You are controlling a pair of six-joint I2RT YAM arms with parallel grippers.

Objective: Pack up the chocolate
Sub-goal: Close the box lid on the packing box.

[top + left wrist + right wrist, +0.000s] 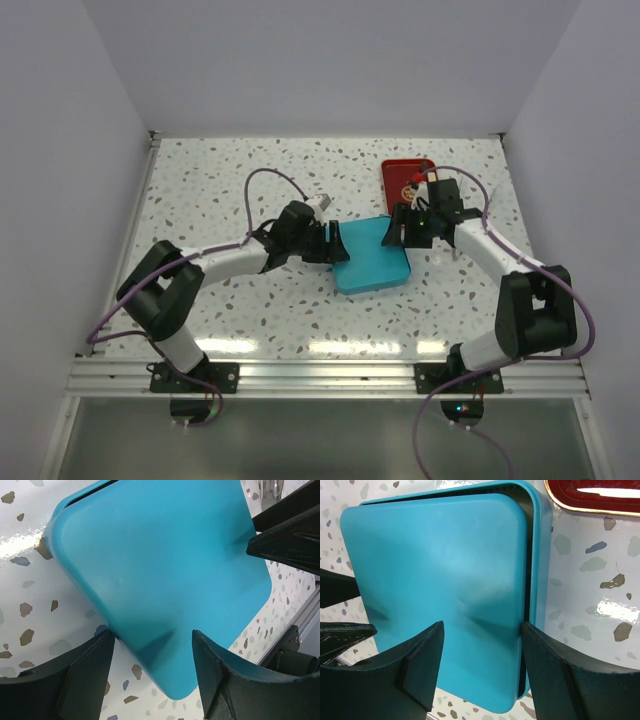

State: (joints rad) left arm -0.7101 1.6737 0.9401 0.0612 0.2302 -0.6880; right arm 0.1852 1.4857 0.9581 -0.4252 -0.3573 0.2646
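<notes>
Closing stage: teal box [370,265] flanked by two arms on speckled tabletop [230,190].
Top view: left gripper [330,245] at the box's left edge, right gripper [397,232] at its far right corner, red tray [400,172] just behind. Left wrist view: gripper spread, a box corner between its fingers. Right wrist view: gripper spread over the lid [435,570], which sits askew on the base [542,555]. Chocolate: hidden in every view.

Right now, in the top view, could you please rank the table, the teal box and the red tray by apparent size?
1. table
2. teal box
3. red tray, partly hidden by the right arm, so box versus tray is unsure.
</notes>
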